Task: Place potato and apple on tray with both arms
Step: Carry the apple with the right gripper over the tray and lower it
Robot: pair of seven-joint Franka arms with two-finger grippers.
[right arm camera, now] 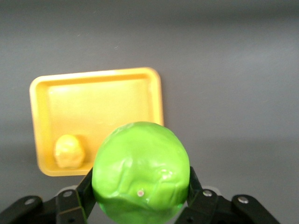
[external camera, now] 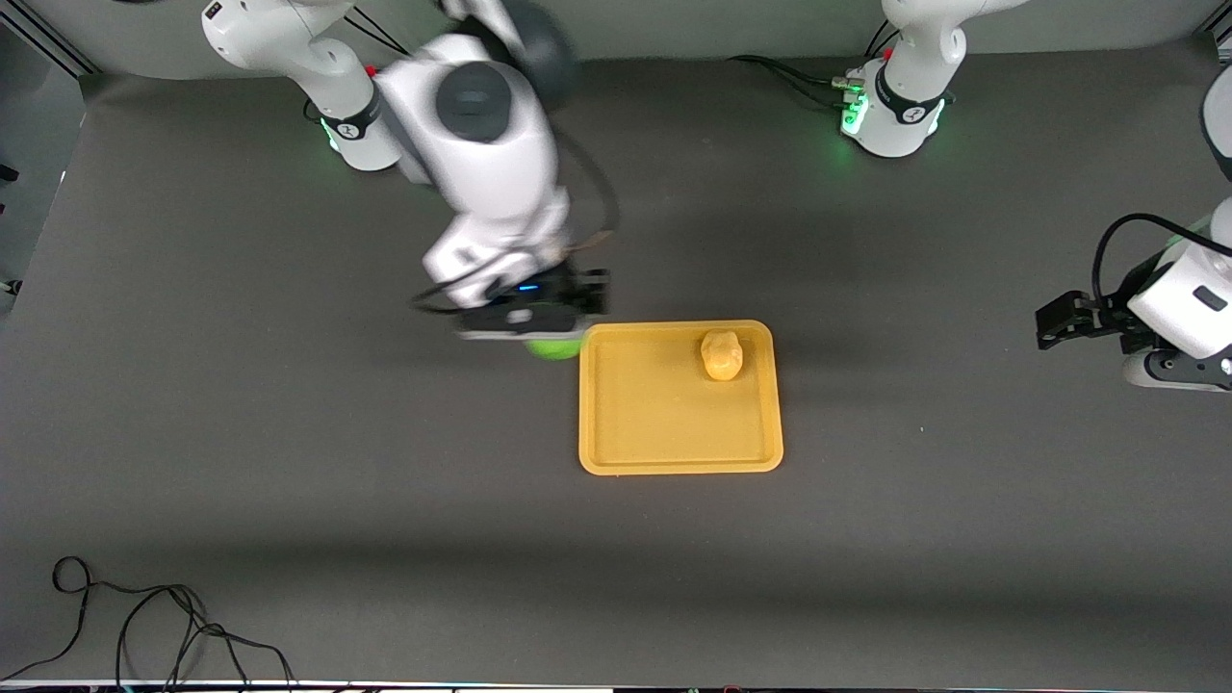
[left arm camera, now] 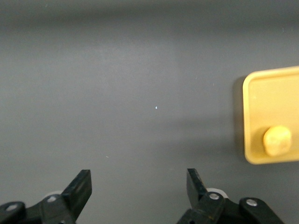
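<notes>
The apple (right arm camera: 141, 173) is clamped in the right gripper (external camera: 539, 322) just beside the tray (external camera: 674, 423) bearing the potato (external camera: 720, 354), while the left gripper (left arm camera: 138, 193) is held spread wide, waiting over bare table.

The apple (right arm camera: 141, 171) was bright green with faintly dimpled skin. The potato (external camera: 720, 354) was pale yellow-orange and lay at about one o'clock on the tray (external camera: 654, 423), which was plain orange-yellow. Both grippers, right (right arm camera: 140, 205) and left (left arm camera: 135, 191), were black. The table (external camera: 289, 462) was dark grey, unpatterned.
</notes>
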